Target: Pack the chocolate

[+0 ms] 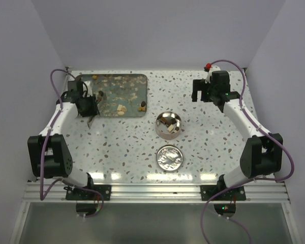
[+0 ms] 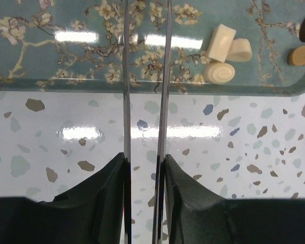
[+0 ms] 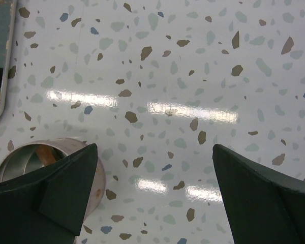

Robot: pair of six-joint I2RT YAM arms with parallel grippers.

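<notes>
A: Nearest us sit the 2 arms, the left arm (image 1: 53, 152) bent up toward the tray (image 2: 40, 56), the right arm (image 1: 256, 152) reaching to the far right corner. Why so lopsided?

B: My guess: the speckled tabletop (image 1: 117, 157) has the blossom-patterned tray at far left, so picking falls to the left arm. The right gripper (image 3: 155, 152) hovers over bare tabletop, jaws wide apart with nothing between them, likely parked out of the way.

A: And the round tin (image 1: 168, 135)?

B: Mid-table, open, between the 2 arms where either can reach. Its lid (image 1: 170, 156) lies just on the near side, apart from it, which leaves the mouth free for loading.

A: And the left gripper (image 2: 146, 15)?

B: Its jaws stand partly closed, gripping a pair of long, thin metal tongs, over the tray's near edge.

A: Where's the chocolate (image 2: 221, 51)?

B: Split. Several lumps (image 1: 169, 123) lie in the tin; on the tray, 3 cream pieces lie right of the jaws, with darker ones (image 1: 142, 105) beyond. Packing looks unfinished.
</notes>
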